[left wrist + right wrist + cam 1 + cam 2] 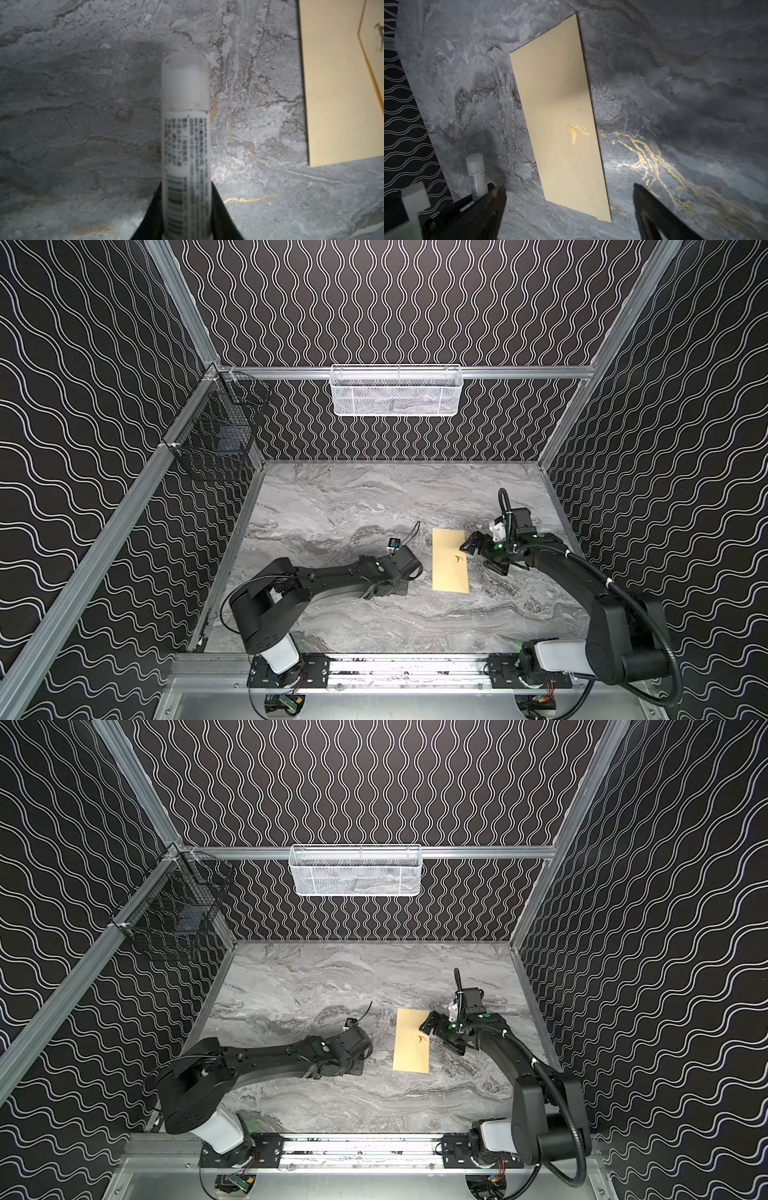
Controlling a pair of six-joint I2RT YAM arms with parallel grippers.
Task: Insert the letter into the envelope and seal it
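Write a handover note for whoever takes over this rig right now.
Left gripper: shut on a white capped cylindrical tube, low over the grey marble table.
Right gripper: open, empty, over an edge of the long tan paper envelope.
Envelope: flat, flap down, gold mark up.
Blue-bordered white letter: not visible, probably inside.
To do: confirm seal, put tube down.
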